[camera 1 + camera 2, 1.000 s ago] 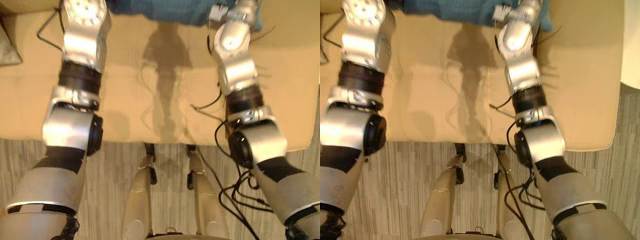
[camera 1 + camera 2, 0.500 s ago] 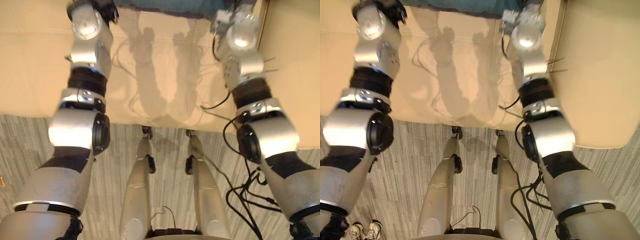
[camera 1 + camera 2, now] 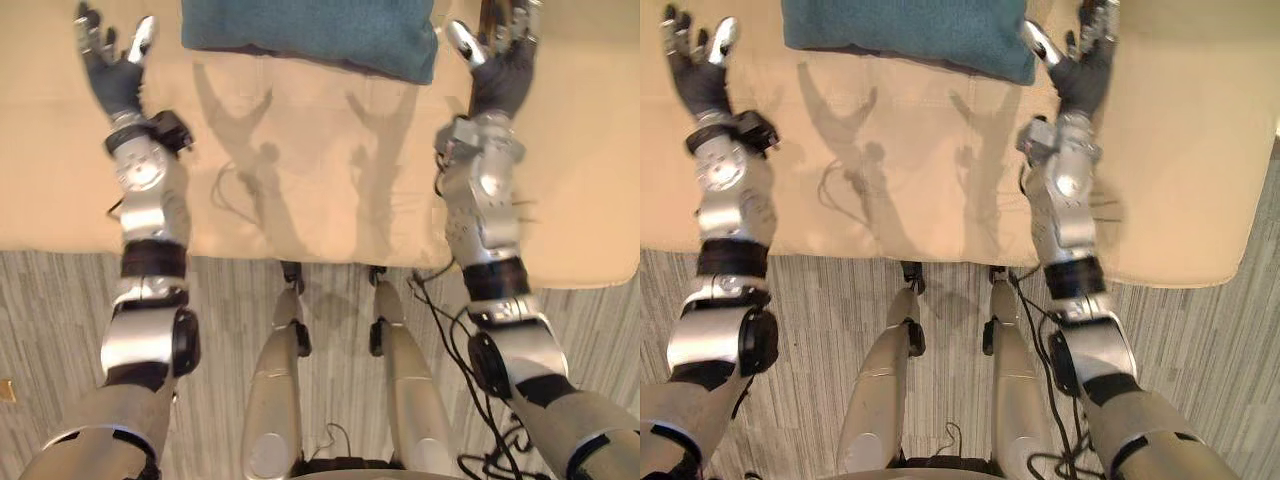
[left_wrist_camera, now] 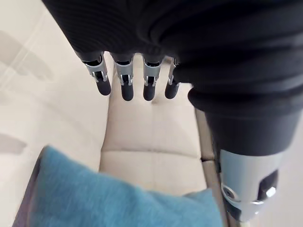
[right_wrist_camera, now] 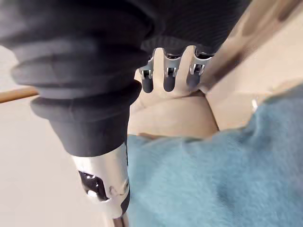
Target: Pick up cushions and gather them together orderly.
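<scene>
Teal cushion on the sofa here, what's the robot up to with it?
A humanoid robot stands at a beige sofa with both arms stretched out over the seat. A teal cushion lies on the seat between them. The left robot hand is open and well apart from the cushion's left edge. The right robot hand is open too, close beside the cushion's right corner. Neither holds the cushion. This could be a reach toward it or a moment just after letting go.

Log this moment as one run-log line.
left hand: open, raised left of cushion, apart | right hand: open, by cushion's right corner | teal cushion: lying on beige sofa, held by neither hand
</scene>
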Controlling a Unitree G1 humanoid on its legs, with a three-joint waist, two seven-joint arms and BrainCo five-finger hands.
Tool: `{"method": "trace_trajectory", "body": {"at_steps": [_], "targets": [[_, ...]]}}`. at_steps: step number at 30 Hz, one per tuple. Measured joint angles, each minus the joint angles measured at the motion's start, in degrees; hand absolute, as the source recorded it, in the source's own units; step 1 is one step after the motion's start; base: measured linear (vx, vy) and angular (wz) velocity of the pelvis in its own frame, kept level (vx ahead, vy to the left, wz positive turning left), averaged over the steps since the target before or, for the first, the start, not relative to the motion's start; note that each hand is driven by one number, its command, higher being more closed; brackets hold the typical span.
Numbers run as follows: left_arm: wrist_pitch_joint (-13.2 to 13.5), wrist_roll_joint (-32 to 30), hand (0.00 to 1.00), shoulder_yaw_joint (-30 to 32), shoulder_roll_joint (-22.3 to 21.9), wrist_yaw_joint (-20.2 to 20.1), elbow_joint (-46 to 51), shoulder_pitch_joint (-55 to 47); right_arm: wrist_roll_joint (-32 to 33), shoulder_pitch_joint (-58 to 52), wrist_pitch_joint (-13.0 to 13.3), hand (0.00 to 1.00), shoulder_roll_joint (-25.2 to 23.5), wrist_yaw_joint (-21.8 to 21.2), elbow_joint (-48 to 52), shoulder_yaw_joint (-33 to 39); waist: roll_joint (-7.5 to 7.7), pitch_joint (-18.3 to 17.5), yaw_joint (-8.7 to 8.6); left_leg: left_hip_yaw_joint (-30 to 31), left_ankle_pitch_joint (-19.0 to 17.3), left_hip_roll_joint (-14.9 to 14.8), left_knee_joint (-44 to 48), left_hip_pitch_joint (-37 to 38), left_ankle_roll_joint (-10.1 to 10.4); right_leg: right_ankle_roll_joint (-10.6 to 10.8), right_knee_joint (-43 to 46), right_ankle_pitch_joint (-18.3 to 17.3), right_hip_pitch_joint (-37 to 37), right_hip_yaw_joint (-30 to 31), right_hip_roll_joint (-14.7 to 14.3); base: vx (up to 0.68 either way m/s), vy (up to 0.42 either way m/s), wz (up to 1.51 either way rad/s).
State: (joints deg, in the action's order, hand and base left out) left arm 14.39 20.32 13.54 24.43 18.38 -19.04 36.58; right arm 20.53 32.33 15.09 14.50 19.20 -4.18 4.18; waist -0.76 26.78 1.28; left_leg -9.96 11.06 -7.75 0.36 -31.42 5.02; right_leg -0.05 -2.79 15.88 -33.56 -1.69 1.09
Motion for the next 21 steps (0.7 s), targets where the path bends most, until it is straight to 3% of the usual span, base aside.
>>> {"method": "trace_trajectory", "body": {"at_steps": [2,4,8,11,14,21], "targets": [[0.6,0.0,0.00,0.0,-2.8,-2.0,5.5,-10.1,-2.9,-10.4,-0.1,0.00,0.6,-1.6,3.5,0.5,-0.07,-0.6,0.21,0.3,-2.1,-0.3,2.1,3.0,0.1,0.0,2.4,-2.5,3.0,-0.4,-0.1,0.03,-0.002,0.04],[1.0,-0.3,0.00,-1.6,-7.7,-4.8,8.4,-23.8,-7.3,-23.8,-0.4,0.00,0.5,-4.5,5.0,0.3,-0.06,-4.9,0.32,0.4,-5.7,-0.7,5.4,5.0,-0.2,0.3,5.6,-6.4,5.1,-0.8,0.0,0.09,0.005,0.03],[0.1,-3.2,0.00,-6.8,-12.5,-11.1,7.0,-41.8,-15.2,-42.0,-1.6,0.00,-0.5,-10.7,3.6,0.4,0.11,-9.1,1.05,0.1,-10.6,-1.1,9.0,11.9,0.0,0.4,8.9,-11.2,12.0,-1.4,0.1,0.10,0.011,-0.01],[-1.0,-7.3,0.00,-8.9,-12.7,-15.3,-5.4,-47.6,-20.3,-45.4,-2.5,0.00,-1.4,-14.6,-10.4,-0.1,0.37,-14.3,0.45,0.1,-11.8,-0.8,8.3,16.6,0.0,1.1,8.8,-12.8,16.2,-1.3,0.2,0.11,0.027,-0.01],[-2.9,-12.2,0.00,-8.9,-12.9,-18.2,-17.6,-48.5,-23.6,-45.3,-3.4,0.00,-1.6,-17.5,-23.4,-0.5,0.59,-16.4,-0.50,-0.2,-12.1,-0.3,6.3,21.5,0.0,1.5,6.7,-12.8,20.9,-0.9,0.3,0.06,0.031,-0.04],[-4.2,-20.4,0.00,-8.9,-13.3,-21.1,-28.1,-51.9,-30.0,-47.2,-4.6,0.00,-1.5,-19.7,-38.0,-0.5,0.77,-21.1,-0.74,-2.9,-12.5,0.6,2.0,30.8,0.0,2.7,2.4,-11.9,28.2,2.0,0.5,0.06,0.036,-0.20]]}}
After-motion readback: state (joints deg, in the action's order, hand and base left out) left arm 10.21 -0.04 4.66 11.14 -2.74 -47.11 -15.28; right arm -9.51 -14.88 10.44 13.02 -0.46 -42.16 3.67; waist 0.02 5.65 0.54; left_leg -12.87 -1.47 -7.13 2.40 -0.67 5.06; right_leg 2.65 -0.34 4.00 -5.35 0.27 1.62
